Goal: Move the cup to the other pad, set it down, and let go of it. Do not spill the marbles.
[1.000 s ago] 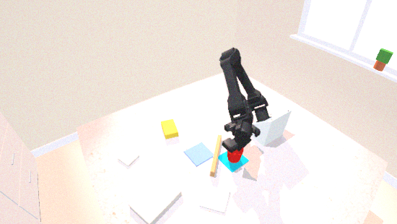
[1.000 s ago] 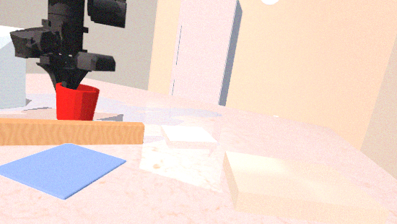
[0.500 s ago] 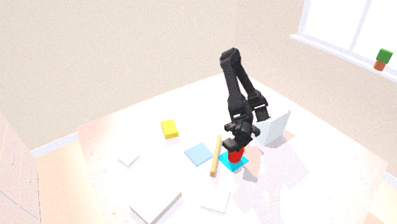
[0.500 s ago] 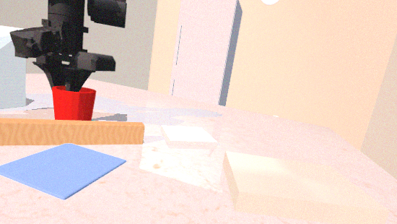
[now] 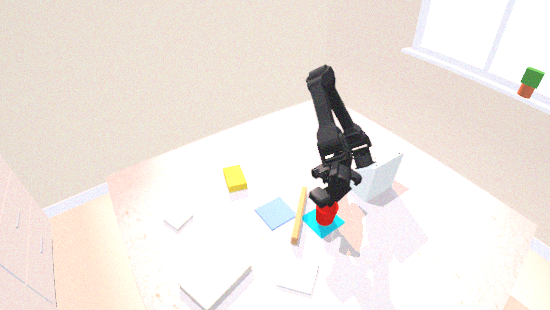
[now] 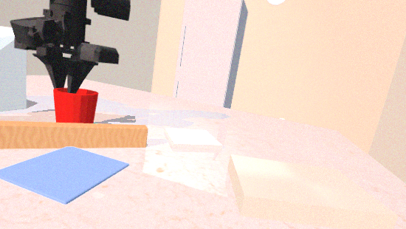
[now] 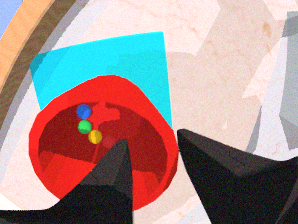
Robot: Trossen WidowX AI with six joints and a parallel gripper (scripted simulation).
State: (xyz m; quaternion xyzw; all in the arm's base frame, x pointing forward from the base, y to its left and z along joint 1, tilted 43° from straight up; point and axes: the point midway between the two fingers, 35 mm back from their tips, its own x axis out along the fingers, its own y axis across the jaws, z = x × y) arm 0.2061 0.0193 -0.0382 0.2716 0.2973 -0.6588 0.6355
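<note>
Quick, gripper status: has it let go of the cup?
Gripper: open, fingers straddling the cup wall, gripping nothing.
</note>
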